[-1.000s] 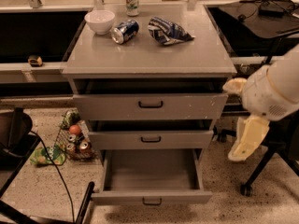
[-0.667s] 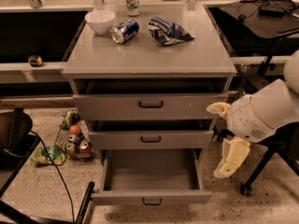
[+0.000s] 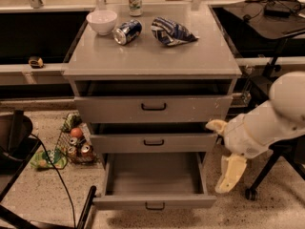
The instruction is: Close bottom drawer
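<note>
The bottom drawer (image 3: 155,202) of the grey cabinet (image 3: 152,63) is pulled far out, and its inside is bare. Its shallow front panel carries a small black handle (image 3: 155,206). My gripper (image 3: 216,157) hangs to the right of the cabinet, level with the middle and bottom drawers, on a white arm (image 3: 267,123) that reaches in from the right. Its two cream fingers are spread wide. The upper one is by the middle drawer's right end and the lower one (image 3: 231,173) points down beside the bottom drawer's right wall. It holds nothing.
The top drawer (image 3: 153,108) and middle drawer (image 3: 153,142) stand slightly open. A white bowl (image 3: 101,21), two cans (image 3: 127,32) and a chip bag (image 3: 171,32) sit on the cabinet top. A wire basket (image 3: 74,144) is on the floor left. A chair wheel (image 3: 249,193) is right.
My arm and gripper have moved down, from beside the top drawer to close beside the middle and bottom drawers. The drawers have not moved.
</note>
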`<state>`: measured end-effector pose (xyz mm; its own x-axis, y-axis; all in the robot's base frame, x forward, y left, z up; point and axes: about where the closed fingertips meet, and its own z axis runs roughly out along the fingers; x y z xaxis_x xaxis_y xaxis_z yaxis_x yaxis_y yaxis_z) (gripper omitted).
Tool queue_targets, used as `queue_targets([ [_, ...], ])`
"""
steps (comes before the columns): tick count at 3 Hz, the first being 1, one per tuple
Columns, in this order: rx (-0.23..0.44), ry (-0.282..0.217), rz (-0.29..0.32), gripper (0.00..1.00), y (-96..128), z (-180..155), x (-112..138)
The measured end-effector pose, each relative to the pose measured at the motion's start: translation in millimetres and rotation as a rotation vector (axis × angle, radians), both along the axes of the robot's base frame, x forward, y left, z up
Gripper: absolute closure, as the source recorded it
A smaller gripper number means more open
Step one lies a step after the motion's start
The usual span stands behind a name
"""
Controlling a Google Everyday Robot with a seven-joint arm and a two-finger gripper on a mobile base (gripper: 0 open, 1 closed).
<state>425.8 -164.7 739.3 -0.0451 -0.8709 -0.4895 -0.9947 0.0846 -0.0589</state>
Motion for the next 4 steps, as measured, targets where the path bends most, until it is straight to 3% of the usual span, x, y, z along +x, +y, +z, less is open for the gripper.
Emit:
queue_targets([
  [2,0.060,0.109,0.072,0.00,-3.2,-165.4,-12.9],
  [3,0.147,0.152,0.062,0.00,3.0,-214.0,-21.7],
  [4,0.160,0.174,0.065,0.00,5.8,-225.1,-26.5],
])
